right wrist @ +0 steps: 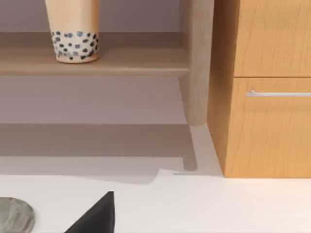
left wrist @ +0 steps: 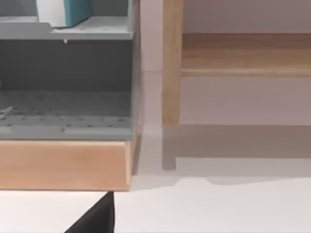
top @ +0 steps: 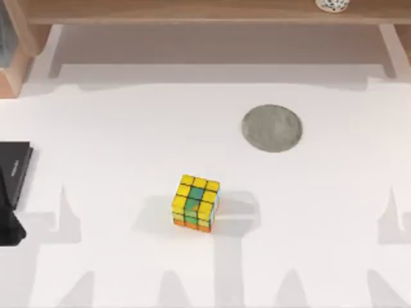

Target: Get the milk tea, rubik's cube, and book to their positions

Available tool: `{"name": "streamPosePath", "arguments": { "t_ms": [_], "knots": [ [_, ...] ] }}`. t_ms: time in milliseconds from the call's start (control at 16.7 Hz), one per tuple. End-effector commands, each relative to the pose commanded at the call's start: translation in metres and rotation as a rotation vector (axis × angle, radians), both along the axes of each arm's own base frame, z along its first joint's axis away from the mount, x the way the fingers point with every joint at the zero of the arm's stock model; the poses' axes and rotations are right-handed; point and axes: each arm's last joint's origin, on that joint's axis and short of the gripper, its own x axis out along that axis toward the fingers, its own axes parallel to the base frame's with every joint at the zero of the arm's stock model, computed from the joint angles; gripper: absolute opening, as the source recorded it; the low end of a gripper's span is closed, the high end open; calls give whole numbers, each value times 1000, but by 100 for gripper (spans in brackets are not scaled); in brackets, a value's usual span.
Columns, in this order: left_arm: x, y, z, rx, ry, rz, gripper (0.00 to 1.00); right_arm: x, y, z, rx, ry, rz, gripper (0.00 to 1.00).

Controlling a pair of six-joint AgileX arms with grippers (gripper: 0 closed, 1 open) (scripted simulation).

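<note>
One rubik's cube (top: 196, 203) mid-table; no legible writing.

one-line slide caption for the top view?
Rubik's cube alone mid-table, grey round coaster behind it to the right, black book at the left edge, wooden shelf along the back.

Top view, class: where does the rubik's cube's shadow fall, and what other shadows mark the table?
Top view: the rubik's cube throws soft grey shadows to both sides on the table; pointed shadows line the near edge. Right wrist view: the shelf shades the table beneath.
</note>
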Motion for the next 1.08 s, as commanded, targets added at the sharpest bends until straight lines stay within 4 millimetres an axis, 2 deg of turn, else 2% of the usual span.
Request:
{"name": "streamPosePath", "arguments": {
  "t_ms": [180,300,480,600,720,840,960,1080],
  "knots": [
    [0,0,0,0,0,0,100,0,0,2,0,-3,0,100],
    [0,0,0,0,0,0,100,2,1,14,-1,-18,-2,100],
    [0,0,0,0,0,0,100,10,4,45,-2,-42,-5,100],
    [0,0,0,0,0,0,100,24,8,71,-1,-53,-8,100],
    [0,0,0,0,0,0,100,47,15,94,-1,-55,-10,100],
    [0,0,0,0,0,0,100,79,24,113,-3,-46,-12,100],
    [0,0,0,0,0,0,100,117,38,122,-7,-29,-13,100],
    [0,0,0,0,0,0,100,158,55,122,-11,-11,-14,100]
  ]
}}
